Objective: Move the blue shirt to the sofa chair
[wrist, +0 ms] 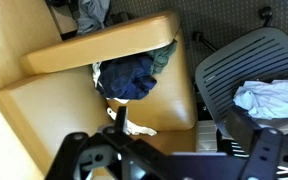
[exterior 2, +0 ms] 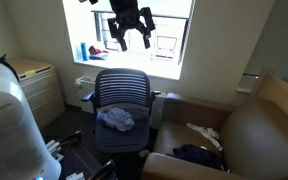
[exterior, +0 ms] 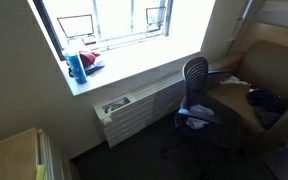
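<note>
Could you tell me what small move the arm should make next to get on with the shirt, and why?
Probably lower the open gripper toward the light blue shirt. The gripper hangs high above the office chair, holding nothing, while the shirt lies crumpled on that seat, not yet on the sofa chair.

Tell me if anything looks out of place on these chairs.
Yes. A pale blue shirt lies crumpled on the office chair seat, and dark clothes sit heaped on the sofa chair, not folded or hung.
</note>
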Available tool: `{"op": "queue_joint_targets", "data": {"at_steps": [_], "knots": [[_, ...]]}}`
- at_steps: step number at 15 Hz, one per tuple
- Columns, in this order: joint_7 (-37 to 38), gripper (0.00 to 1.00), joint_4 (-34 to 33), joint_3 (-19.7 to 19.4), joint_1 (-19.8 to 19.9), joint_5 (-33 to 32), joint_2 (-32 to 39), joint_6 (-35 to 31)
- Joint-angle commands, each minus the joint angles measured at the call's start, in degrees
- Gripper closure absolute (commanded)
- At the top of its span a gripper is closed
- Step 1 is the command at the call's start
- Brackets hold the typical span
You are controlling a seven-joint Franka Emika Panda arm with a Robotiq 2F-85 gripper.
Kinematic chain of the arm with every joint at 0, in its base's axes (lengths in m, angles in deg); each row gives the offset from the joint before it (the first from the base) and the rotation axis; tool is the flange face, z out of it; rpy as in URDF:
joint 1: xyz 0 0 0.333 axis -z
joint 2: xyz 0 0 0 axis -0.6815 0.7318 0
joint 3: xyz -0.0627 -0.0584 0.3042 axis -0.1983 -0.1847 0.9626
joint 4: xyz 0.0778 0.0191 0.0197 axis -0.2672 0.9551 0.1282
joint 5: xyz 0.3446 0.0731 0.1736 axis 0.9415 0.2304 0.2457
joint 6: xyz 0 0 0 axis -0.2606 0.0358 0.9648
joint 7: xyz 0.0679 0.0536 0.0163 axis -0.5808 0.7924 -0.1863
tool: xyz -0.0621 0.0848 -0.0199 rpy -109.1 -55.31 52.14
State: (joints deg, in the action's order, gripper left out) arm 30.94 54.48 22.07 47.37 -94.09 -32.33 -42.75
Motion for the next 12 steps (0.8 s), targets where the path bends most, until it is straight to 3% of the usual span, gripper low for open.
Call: {"op": "queue_joint_targets", "data": {"at_steps": [1,7,10,12], "knots": [[0.3,0.0,-0.1,-0.4,-0.6,-0.3,0.0,0.2],[0.3,0.0,-0.1,-0.4,-0.6,-0.3,0.0,0.2],[6.7,0.0,1.0,4.6,-2.8,1.2,9.3,-1.1],[7.0,0.0,1.5,6.6,-6.9,4.2,13.3,0.6]]}}
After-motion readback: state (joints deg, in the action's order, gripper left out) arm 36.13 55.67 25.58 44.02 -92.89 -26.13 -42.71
